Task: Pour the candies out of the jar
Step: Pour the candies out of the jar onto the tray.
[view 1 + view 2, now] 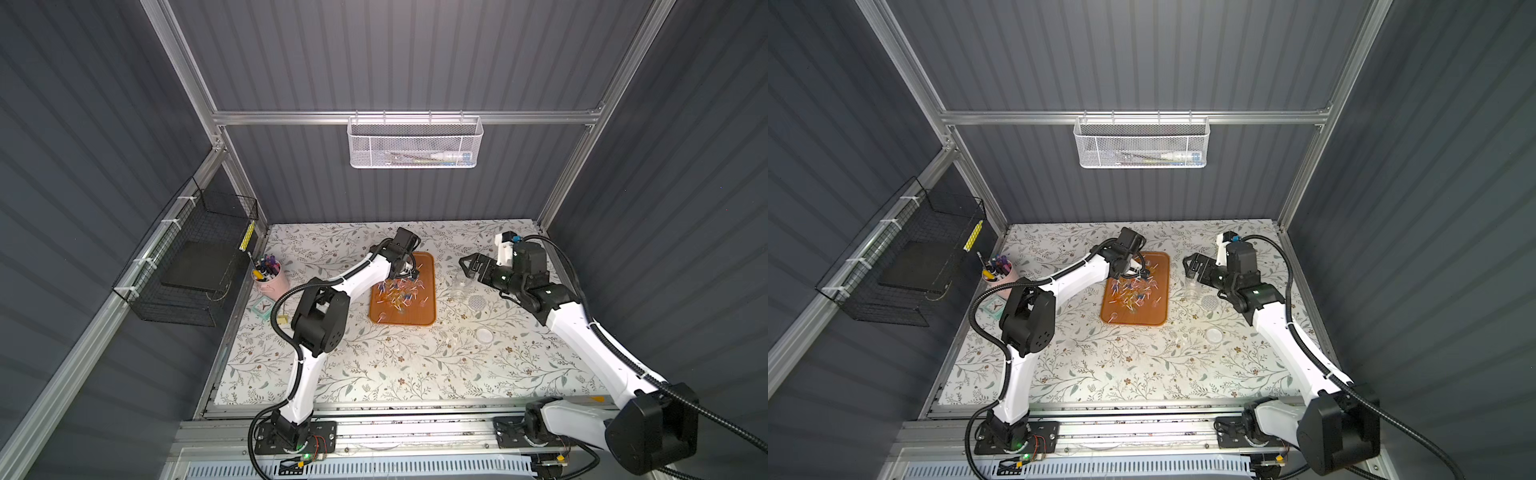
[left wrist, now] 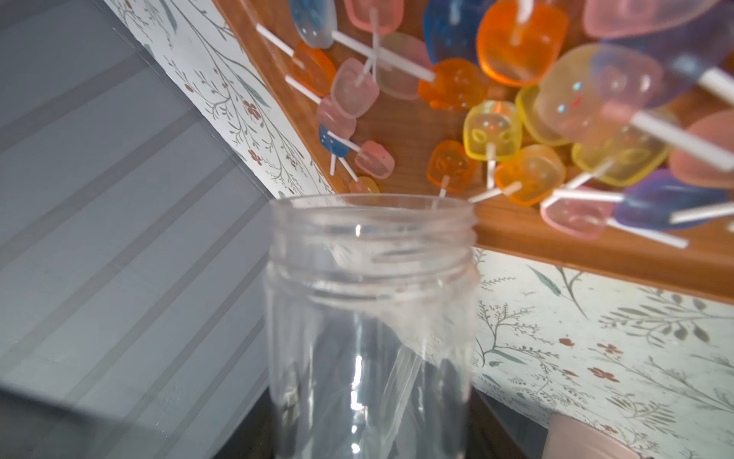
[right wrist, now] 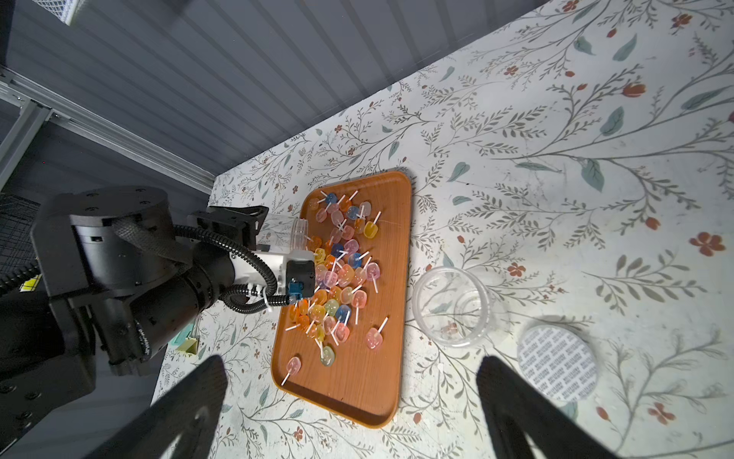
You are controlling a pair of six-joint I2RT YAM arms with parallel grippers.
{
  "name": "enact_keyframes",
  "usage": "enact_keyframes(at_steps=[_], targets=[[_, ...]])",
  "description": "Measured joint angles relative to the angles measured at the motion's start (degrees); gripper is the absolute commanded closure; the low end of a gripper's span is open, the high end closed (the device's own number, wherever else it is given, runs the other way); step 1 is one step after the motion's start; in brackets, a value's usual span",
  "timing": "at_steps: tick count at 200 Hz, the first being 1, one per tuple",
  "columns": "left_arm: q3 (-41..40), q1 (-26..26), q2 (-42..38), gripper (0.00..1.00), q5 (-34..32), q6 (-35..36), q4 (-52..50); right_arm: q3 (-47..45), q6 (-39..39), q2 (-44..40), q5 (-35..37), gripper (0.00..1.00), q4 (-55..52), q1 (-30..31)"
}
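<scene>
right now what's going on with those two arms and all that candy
The left gripper is shut on a clear jar, tipped with its mouth over the wooden tray. That jar looks empty, and the candies lie heaped on the tray. The right gripper is open and holds nothing; it hovers near a second clear jar, which stands open beside the tray with a lid lying next to it.

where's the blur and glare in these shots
Left wrist view: nearest candies blurred, white glints on the held jar. Right wrist view: tray sharp, fingers of the right end effector soft dark shapes. Both top views: even light, second clear jar barely visible.
</scene>
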Motion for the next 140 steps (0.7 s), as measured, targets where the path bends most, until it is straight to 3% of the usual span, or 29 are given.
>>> enact_keyframes(at_steps=[50, 140], targets=[[1.3, 1.7, -3.1, 1.0, 7.8, -8.6, -3.4, 0.0, 0.0, -1.4, 0.0, 0.01, -0.2, 0.0], [2.5, 12.1, -15.2, 1.0, 41.8, -34.2, -4.6, 0.0, -0.2, -1.5, -2.2, 0.01, 0.1, 0.0]])
